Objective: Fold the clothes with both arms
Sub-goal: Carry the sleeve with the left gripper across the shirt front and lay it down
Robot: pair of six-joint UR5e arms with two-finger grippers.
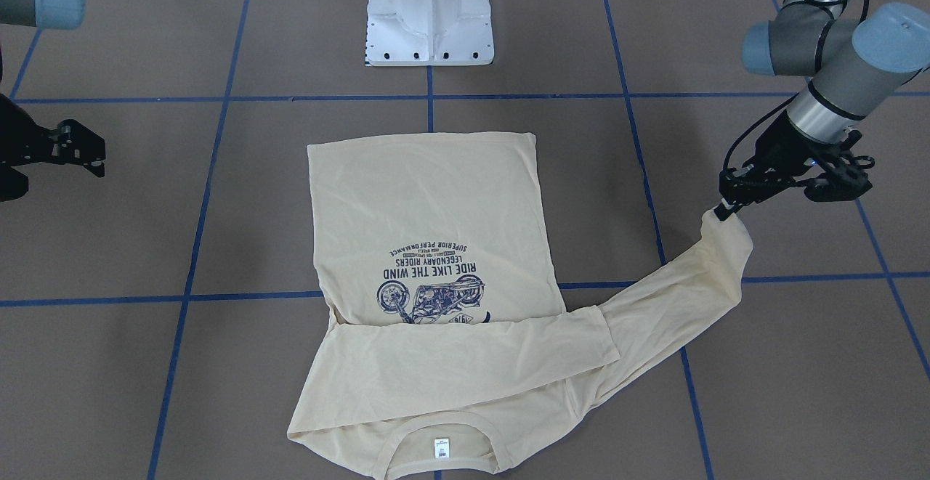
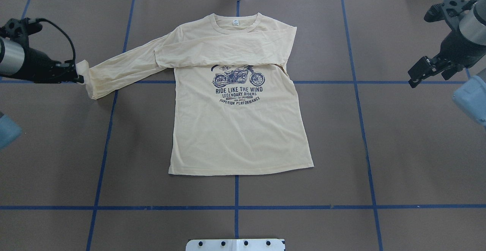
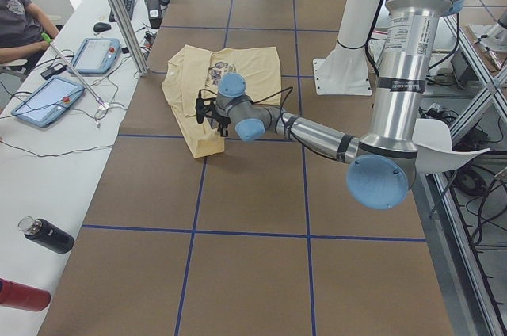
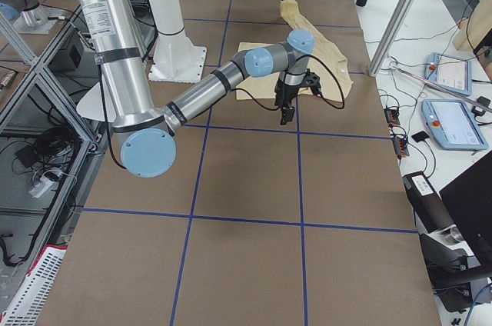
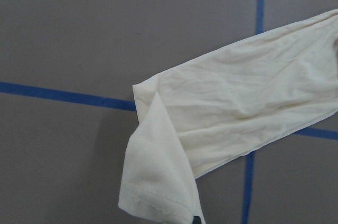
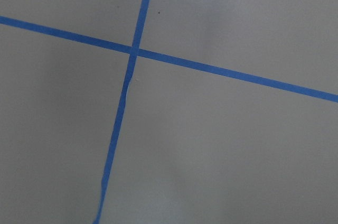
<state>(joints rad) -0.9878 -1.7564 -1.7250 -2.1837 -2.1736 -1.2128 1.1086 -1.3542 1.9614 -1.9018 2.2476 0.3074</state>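
- Pinching one sleeve (image 2: 121, 68) at its cuff, the left gripper (image 2: 78, 78) holds it stretched sideways.
- Shirt (image 2: 235, 129) lies flat mid-table (image 2: 379, 148).
- Right gripper (image 2: 415, 77) hangs well apart; open or closed, cannot tell.

Near left arm's claw (image 3: 206, 114) on the sleeve end of 1 cream shirt (image 3: 247, 68).

Bright, even overhead light, no glare. Soft faint shadows fell on the table (image 5: 63, 34) beside the lifted T-shirt (image 5: 243, 102) sleeve. Exterior views were sharp. Wrist views looked slightly soft, washed and cooler, with dim uneven patches.
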